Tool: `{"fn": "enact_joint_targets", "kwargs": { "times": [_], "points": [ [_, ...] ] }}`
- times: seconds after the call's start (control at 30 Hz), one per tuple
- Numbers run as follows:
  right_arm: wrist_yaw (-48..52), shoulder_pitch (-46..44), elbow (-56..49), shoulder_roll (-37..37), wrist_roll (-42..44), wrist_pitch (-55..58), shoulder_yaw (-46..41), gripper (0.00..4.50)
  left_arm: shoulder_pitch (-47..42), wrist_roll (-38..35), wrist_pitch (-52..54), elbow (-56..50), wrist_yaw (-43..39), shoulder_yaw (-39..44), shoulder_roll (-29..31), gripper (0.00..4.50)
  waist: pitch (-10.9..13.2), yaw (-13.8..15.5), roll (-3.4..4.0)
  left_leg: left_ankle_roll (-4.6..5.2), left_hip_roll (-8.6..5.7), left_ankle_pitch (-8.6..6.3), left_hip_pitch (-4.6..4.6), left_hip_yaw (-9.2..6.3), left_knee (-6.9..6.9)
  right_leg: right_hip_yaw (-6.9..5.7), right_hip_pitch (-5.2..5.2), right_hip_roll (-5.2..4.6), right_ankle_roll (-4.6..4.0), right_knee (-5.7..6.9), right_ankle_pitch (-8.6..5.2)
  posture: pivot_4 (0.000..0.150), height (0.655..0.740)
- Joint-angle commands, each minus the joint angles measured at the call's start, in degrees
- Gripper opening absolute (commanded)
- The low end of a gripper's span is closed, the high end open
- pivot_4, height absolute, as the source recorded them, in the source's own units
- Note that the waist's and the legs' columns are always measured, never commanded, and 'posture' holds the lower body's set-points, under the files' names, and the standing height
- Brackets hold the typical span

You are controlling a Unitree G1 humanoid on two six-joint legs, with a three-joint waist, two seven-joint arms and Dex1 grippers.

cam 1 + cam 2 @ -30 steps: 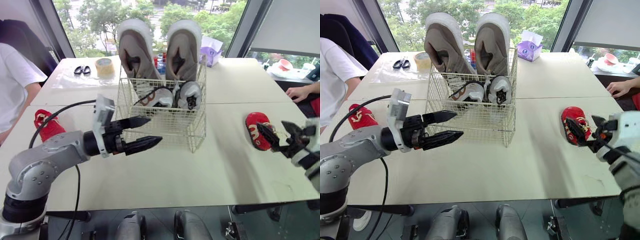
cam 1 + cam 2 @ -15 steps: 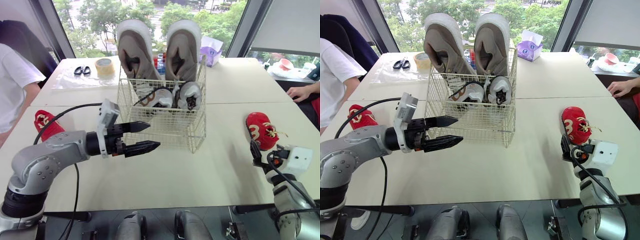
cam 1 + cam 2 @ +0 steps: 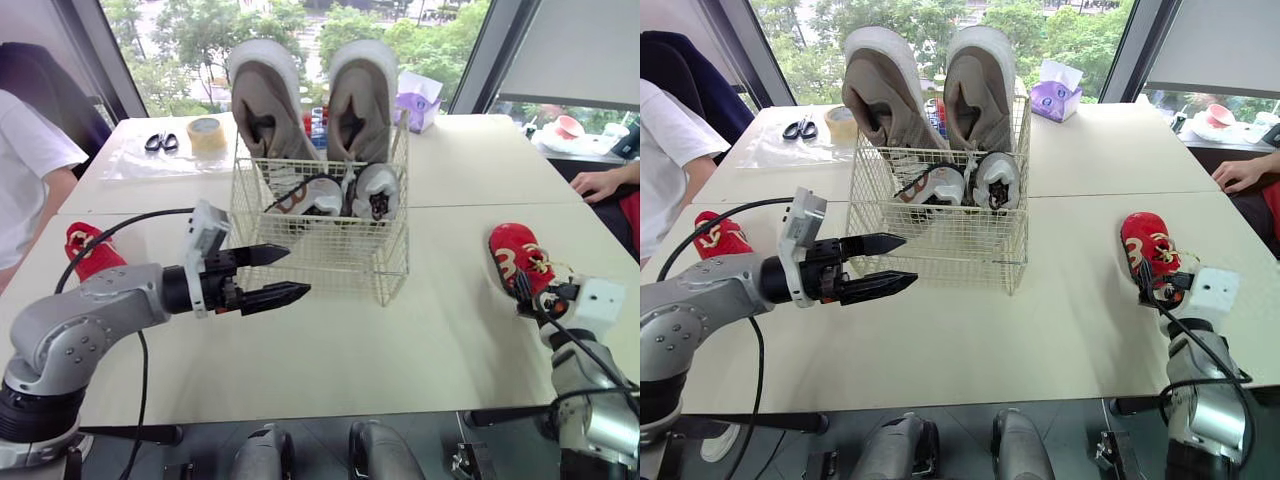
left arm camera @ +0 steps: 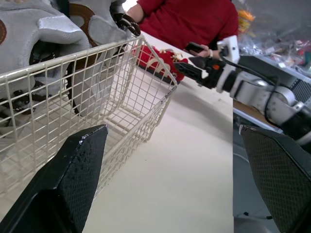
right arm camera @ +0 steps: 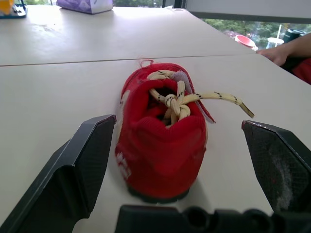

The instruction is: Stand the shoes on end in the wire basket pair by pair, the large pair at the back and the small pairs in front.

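**While the right jaws stand wide about it: red shoe, small pair, not yet gripped**

Location: red shoe [image 5: 160,141] lies sole-down on the table [image 3: 400,340], well to the right of the wire basket [image 3: 320,255]. Its heel faces the right gripper [image 5: 177,124], whose fingers flank it and appear to touch neither side. Its mate [image 3: 90,250] lies at the far left, near the left arm.

Condition: soft red upper, padded collar, cream laces knotted. One loose lace end [image 5: 218,96] trails toward one finger.

Basket contents: large taupe pair [image 3: 262,100] on end at the back, small grey pair [image 3: 375,190] just in front of it. The space ahead of them looks free.

Left gripper [image 3: 298,270]: jaws parted, empty, hovering just before the basket's front-left corner.

Hazards (judged):
- Closing may pinch the lace end rather than the shoe.
- The soft collar may crush and let the shoe slip.
- Held by the heel alone, the toe is likely to sag.
- The trailing lace could catch in the wire on lowering.
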Motion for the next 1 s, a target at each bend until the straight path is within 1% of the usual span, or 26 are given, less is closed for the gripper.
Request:
{"fn": "enact_joint_targets", "kwargs": {
  "times": [0.03,0.1,0.17,0.2,0.3,0.33,0.37,0.43,0.47,0.5,0.53,0.57,0.63,0.67,0.73,0.77,0.8,0.83,0.9,0.97,1.0],
  "points": [
    [1.8,-5.0,8.7,-2.4,-0.5,-2.9,0.5,4.50,0.9,0.6,-1.4,-2.7,0.7,1.2,-0.3,4.44,0.0,-0.2,0.00,0.00,0.00,0.00,0.02,0.00,-0.02,0.00,0.01,0.01,0.01,0.00,0.00,0.150,0.7400],
    [2.5,-8.5,15.1,-3.7,-1.3,-4.3,1.4,4.50,1.5,0.8,-1.5,-3.4,1.4,1.3,-0.5,4.44,0.0,-0.3,0.00,0.01,-0.01,0.01,0.04,0.04,-0.02,0.03,0.02,0.01,0.01,0.01,0.00,0.150,0.7400],
    [2.6,-11.2,19.7,-4.5,-1.5,-5.2,1.8,3.96,2.3,0.9,-1.6,-4.3,2.2,1.7,-0.5,4.50,0.0,-0.2,0.01,0.01,-0.01,0.01,0.07,0.04,-0.02,0.03,0.05,0.01,0.02,0.01,0.00,0.150,0.7400],
    [2.8,-12.1,21.2,-4.7,-1.4,-5.5,2.0,3.59,2.7,0.8,-1.4,-4.7,2.7,2.2,-0.3,4.50,0.0,-0.1,0.01,0.01,-0.01,0.01,0.07,0.04,-0.02,0.03,0.05,0.00,0.02,0.01,0.00,0.150,0.7400],
    [3.3,-13.3,23.3,-5.0,-1.2,-6.6,2.3,2.23,3.4,0.4,-0.7,-5.7,4.3,3.2,0.7,4.50,0.0,-0.2,-0.03,0.01,-0.02,0.01,0.07,0.03,-0.01,0.04,0.08,0.00,0.03,0.00,0.00,0.150,0.7400],
    [3.3,-13.5,23.5,-5.0,-1.1,-6.8,2.3,1.72,3.5,0.3,-0.5,-5.9,4.8,3.4,0.9,4.50,0.0,-0.2,-0.05,0.01,-0.02,0.01,0.08,0.03,-0.01,0.04,0.09,0.00,0.03,0.00,0.01,0.150,0.7400],
    [3.0,-13.6,23.1,-4.8,-0.8,-6.9,2.1,1.35,3.3,0.2,-0.1,-5.9,5.8,4.0,1.4,4.50,0.0,-0.2,-0.05,0.00,-0.01,0.01,0.10,0.03,0.00,0.05,0.11,0.00,0.03,0.01,0.01,0.150,0.7400],
    [1.2,-14.1,20.3,-4.8,-0.5,-7.9,1.3,0.78,0.2,-3.9,2.9,-3.4,10.9,6.5,2.2,4.50,0.0,-0.1,-0.05,0.00,-0.01,0.02,0.14,0.03,0.00,0.04,0.15,0.00,0.03,0.01,0.01,0.150,0.7400],
    [-0.3,-15.3,17.1,-5.4,-0.5,-8.9,0.4,0.63,-3.2,-8.0,6.2,0.4,13.7,8.0,4.2,4.50,0.0,-0.1,-0.03,-0.01,0.00,0.02,0.13,0.01,0.00,0.04,0.15,0.00,0.03,0.01,0.01,0.150,0.7400],
    [-1.6,-17.3,13.8,-6.4,-0.1,-9.2,-0.4,0.63,-6.2,-10.4,6.5,3.5,14.9,10.1,4.6,4.50,0.0,0.0,-0.01,-0.02,-0.01,0.03,0.13,0.00,0.00,0.04,0.15,-0.01,0.03,0.03,0.01,0.150,0.7400],
    [-2.4,-20.2,11.2,-7.7,0.1,-9.5,-0.6,0.63,-9.1,-11.9,5.7,6.4,15.3,11.9,4.7,4.50,0.1,-0.1,0.16,-0.04,-0.01,0.06,0.09,-0.02,0.03,0.04,0.09,-0.01,0.04,0.10,0.01,0.150,0.7400],
    [-2.7,-24.3,8.7,-9.6,0.1,-9.3,-0.1,0.63,-12.4,-14.9,4.8,10.0,15.9,13.8,4.0,4.50,0.2,-0.2,0.26,-0.01,-0.04,0.10,0.06,0.01,0.04,0.05,0.01,-0.03,0.06,0.14,0.03,0.150,0.7400],
    [-2.1,-33.4,6.2,-12.6,0.5,-8.1,1.7,0.63,-18.4,-17.9,2.4,16.6,18.5,16.6,1.2,4.50,0.4,-0.7,0.71,0.00,-0.08,0.12,0.02,0.14,0.04,0.13,-0.11,-0.06,0.21,0.20,0.11,0.150,0.7400],
    [-0.8,-37.7,5.5,-13.8,1.0,-7.5,3.1,0.63,-21.1,-18.4,1.3,19.5,20.6,17.6,-0.3,4.50,0.4,-0.8,0.79,0.01,-0.09,0.12,0.01,0.22,0.02,0.19,-0.17,-0.08,0.28,0.21,0.15,0.150,0.7400],
    [6.6,-46.9,5.0,-15.5,4.6,-5.1,7.0,0.63,-25.4,-14.8,-2.0,22.0,22.6,17.3,-2.5,4.50,0.4,-0.7,0.78,-0.09,-0.05,0.17,0.08,0.18,-0.08,0.15,-0.18,-0.01,0.43,0.35,0.07,0.150,0.7400],
    [12.4,-50.8,3.8,-16.3,7.0,-2.7,10.1,0.63,-27.1,-11.0,-4.1,22.0,24.8,16.2,-3.5,4.50,0.3,-0.5,0.70,-0.31,-0.04,0.30,0.10,0.12,-0.15,0.10,-0.17,0.04,0.45,0.41,0.04,0.150,0.7400],
    [16.9,-53.2,2.6,-17.0,8.8,-0.7,12.3,0.63,-28.1,-8.3,-5.5,21.7,26.3,15.3,-4.3,4.50,0.3,-0.4,0.56,-0.46,-0.04,0.37,0.13,0.05,-0.26,0.03,-0.16,0.15,0.43,0.42,0.03,0.150,0.7400],
    [20.6,-54.6,1.4,-17.7,10.3,1.3,14.2,0.63,-28.6,-7.5,-6.2,20.9,27.0,14.9,-5.2,4.50,0.2,-0.3,0.35,-0.49,-0.01,0.38,0.13,-0.04,-0.35,-0.03,-0.16,0.22,0.37,0.41,-0.01,0.150,0.7400],
    [27.5,-56.5,-0.7,-19.4,12.4,4.3,17.5,0.63,-28.8,-10.3,-3.8,19.2,25.4,14.6,-5.3,4.50,0.1,-0.2,0.04,-0.53,0.10,0.36,0.09,-0.17,-0.43,-0.04,-0.10,0.42,0.32,0.22,-0.03,0.150,0.7400],
    [33.8,-58.4,-2.4,-21.1,14.3,6.6,20.0,0.63,-29.2,-18.4,-0.8,19.4,23.6,16.6,-5.4,4.50,0.2,-0.1,0.01,-0.61,0.15,0.34,0.02,-0.18,-0.37,-0.03,-0.08,0.36,0.31,0.14,-0.02,0.150,0.7400],
    [36.3,-59.1,-3.1,-21.8,15.1,7.6,20.9,0.63,-29.5,-21.3,0.0,19.9,23.3,17.7,-5.2,4.50,0.2,0.1,0.02,-0.60,0.11,0.33,-0.03,-0.14,-0.32,-0.01,-0.10,0.16,0.32,0.15,-0.01,0.150,0.7400]
  ]
}}
